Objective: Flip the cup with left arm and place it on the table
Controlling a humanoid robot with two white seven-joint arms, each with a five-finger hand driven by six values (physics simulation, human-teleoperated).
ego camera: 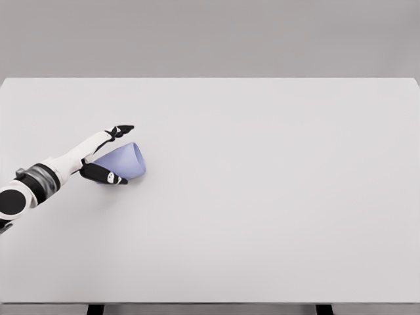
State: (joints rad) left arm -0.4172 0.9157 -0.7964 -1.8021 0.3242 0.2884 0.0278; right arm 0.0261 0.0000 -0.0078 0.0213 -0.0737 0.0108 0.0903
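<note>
Left hand (pixel 107 154) wrapped round the pale purple cup (pixel 123 162), dark fingers (pixel 104 174) above and below it, gripping tight; cup tipped on its side, rim facing right, far left on the white counter (pixel 262 197)

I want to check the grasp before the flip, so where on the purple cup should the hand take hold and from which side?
Grip the cup around its side wall, coming from the left. It lies tilted on the table, wide mouth pointing right, narrower base toward the left hand, whose fingers already sit above and below the wall, so the mouth stays free for turning.
</note>
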